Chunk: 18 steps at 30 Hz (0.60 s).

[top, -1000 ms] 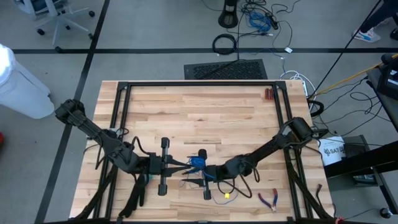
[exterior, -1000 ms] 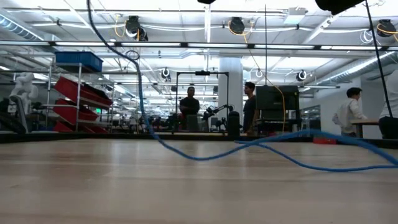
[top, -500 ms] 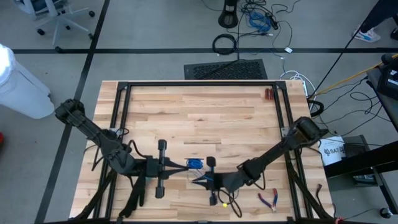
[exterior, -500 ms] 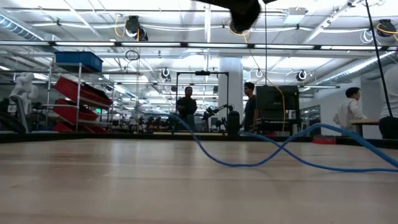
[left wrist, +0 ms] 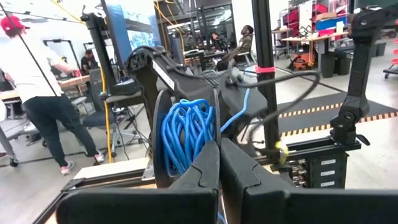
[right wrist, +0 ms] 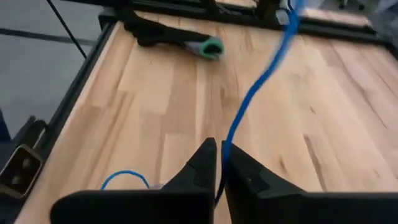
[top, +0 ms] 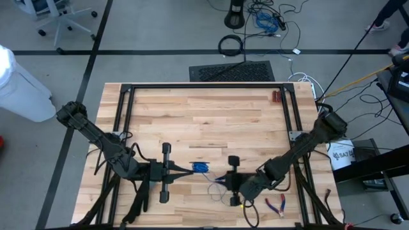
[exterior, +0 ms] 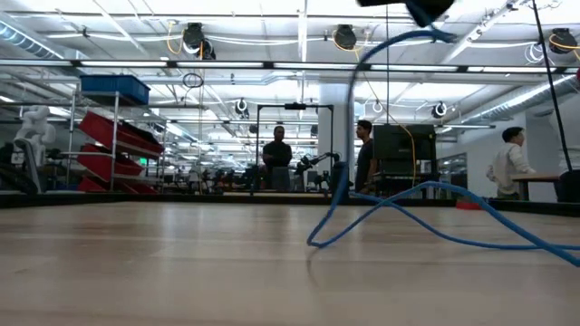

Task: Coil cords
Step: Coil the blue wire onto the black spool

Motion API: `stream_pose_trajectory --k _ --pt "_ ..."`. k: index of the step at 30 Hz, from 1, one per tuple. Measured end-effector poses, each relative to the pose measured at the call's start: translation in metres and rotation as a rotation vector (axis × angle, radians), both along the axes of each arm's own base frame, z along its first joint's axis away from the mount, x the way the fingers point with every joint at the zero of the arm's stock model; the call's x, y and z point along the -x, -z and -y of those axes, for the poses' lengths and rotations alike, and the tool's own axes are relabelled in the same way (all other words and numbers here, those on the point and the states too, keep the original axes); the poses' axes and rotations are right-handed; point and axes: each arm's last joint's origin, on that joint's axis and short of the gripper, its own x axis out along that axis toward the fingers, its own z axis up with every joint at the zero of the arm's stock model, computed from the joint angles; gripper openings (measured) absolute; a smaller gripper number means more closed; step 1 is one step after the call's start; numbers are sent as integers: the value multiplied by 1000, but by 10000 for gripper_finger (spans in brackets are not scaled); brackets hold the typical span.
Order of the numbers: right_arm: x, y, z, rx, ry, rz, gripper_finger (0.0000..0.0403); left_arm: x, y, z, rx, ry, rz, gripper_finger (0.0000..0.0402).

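1. Wooden butcher-block worktop sits inside a black frame, with a large workshop behind it where several people stand in the low view.
2. Left hand is at the near middle of the worktop, its fingers pressed together on a bundle of blue cord wound into loops.
3. In the left wrist view the coiled loops hang upright just behind the closed fingertips.
4. Right hand is just beside the left one, toward the near right, its fingers nearly closed on a loose strand of the same blue cord.
5. From that grip the strand runs up and away across the boards; in the low view it drops from above, loops on the worktop and trails off to the right.
6. Red-handled pliers lie near the right front corner, apart from both hands.
7. A small yellow piece lies just below the right hand.
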Motion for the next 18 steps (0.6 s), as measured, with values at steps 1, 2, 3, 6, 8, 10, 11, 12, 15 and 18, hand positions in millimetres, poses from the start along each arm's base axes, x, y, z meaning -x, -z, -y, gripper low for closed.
stream_pose_trajectory --k 1,2,3,6,8,10,11,12,15,18 --pt "6 -3 1 -6 6 -22 20 0 0 0 3 2 -3 0" --pt "11 -6 2 -15 8 -42 24 0 1 0 1 10 -5 0" --pt "17 -9 2 -23 7 -61 28 0 1 1 -1 19 -7 0" --pt "34 -12 2 -44 4 -141 41 0 3 2 -17 49 -25 0" --pt "42 -9 2 -55 10 -203 51 0 3 2 -18 62 -25 0" --pt "46 -6 0 -58 23 -229 61 0 3 2 -17 65 -24 0" --pt "47 -6 -1 -59 32 -216 66 0 3 2 -17 65 -24 0" --pt "45 -6 -3 -67 47 -173 70 0 3 2 -18 65 -25 0" --pt "38 -7 -6 -118 151 71 82 0 3 2 -17 65 -24 0" --pt "34 -6 -6 -149 167 247 93 0 4 2 -25 65 -35 0"
